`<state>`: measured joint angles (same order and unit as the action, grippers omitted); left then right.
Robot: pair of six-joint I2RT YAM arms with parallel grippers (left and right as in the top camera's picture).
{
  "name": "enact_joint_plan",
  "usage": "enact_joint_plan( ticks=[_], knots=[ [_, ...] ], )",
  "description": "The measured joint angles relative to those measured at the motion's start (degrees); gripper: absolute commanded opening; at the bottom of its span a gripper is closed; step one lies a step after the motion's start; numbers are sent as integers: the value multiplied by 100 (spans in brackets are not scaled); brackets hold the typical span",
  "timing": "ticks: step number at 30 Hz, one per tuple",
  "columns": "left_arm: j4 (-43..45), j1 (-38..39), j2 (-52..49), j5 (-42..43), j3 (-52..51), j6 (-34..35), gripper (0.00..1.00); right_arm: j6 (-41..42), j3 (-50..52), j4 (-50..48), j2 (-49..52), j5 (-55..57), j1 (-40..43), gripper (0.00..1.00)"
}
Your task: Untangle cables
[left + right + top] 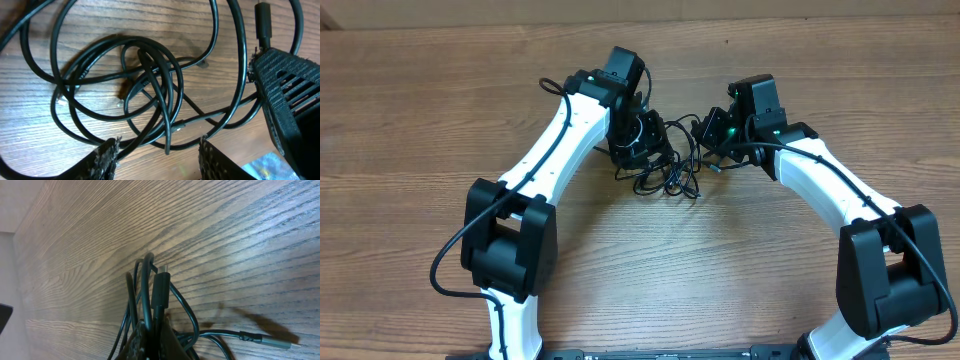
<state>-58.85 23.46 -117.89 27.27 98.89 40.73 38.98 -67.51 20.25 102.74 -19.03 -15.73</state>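
Note:
The cables (670, 178) are thin black cords lying in a knot of loops on the wooden table between my two grippers. My left gripper (638, 140) stands at the knot's left edge. In the left wrist view it (160, 156) is open, and the tangle (150, 72) lies just ahead with a few strands crossing the gap at its tips. My right gripper (712, 135) is at the knot's right side. In the right wrist view it (154, 327) is shut on a bundle of strands (149, 287) and a black plug (161, 287). A silver-tipped plug (272, 342) trails to the right.
In the left wrist view a ribbed black finger (285, 90) of the right gripper stands close on the right, beside a black plug (263, 22). Thicker black wires run along both white arms (555, 140). Bare wood table (420, 90) surrounds the tangle.

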Motion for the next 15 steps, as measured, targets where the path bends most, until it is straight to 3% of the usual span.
enact_joint_plan(
  ticks=[10,15],
  knots=[
    [219,76,-15,-352,0,737,44,2,0,0,0,2,0,4],
    [299,188,-289,-345,2,911,33,-2,0,4,0,0,0,4]
  ],
)
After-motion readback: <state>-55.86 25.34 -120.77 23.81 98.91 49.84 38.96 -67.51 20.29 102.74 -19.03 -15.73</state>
